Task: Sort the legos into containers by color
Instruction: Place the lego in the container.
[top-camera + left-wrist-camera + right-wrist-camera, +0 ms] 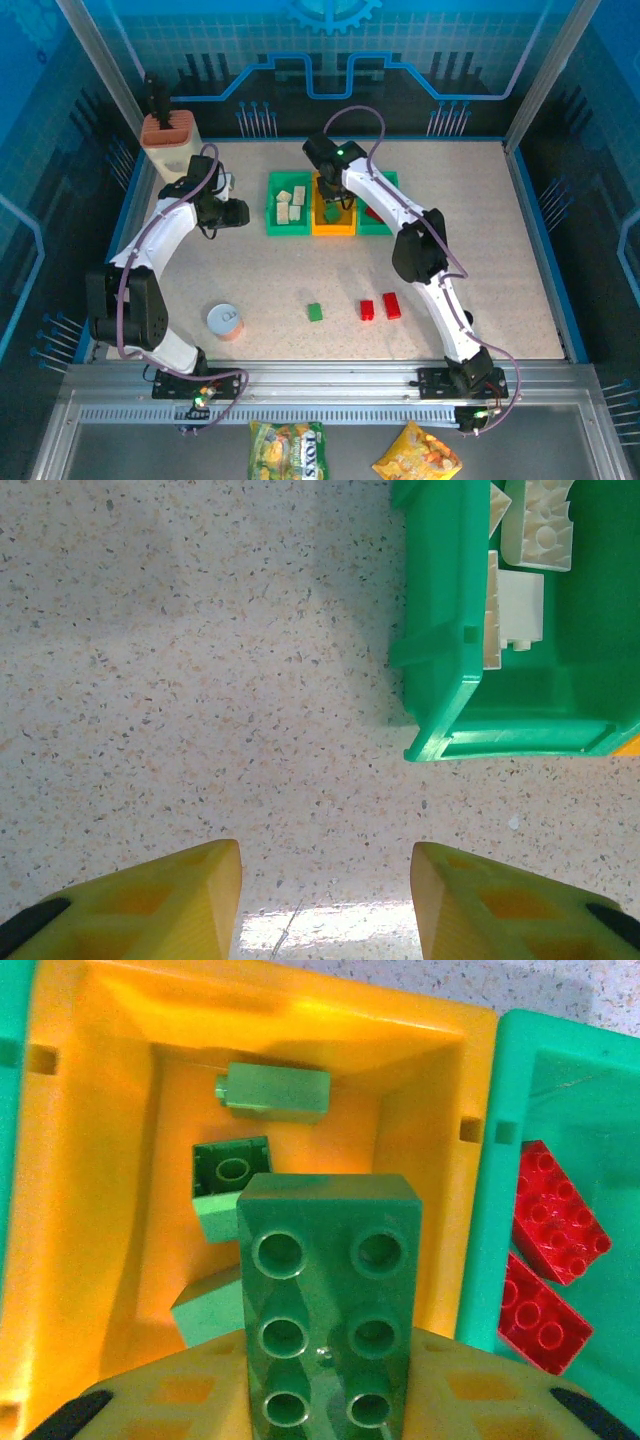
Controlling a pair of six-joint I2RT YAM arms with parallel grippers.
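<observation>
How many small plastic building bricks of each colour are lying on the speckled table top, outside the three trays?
Green plastic brick: 1
Red plastic bricks: 2
Total: 3

The green brick (330, 1300) and orange tray (90, 1160) look glossy plastic, the tabletop (200, 680) matt

Robot test cell, lab-type. A speckled counter (480, 200) is seen enclosed by aluminium posts (100, 70) and blue panels (420, 50) printed with gear and circuit motifs, beyond the right pincer (335, 208). Two arm bases (455, 380) are bolted to a slotted metal rail (330, 385), at the counter's near edge.
</observation>
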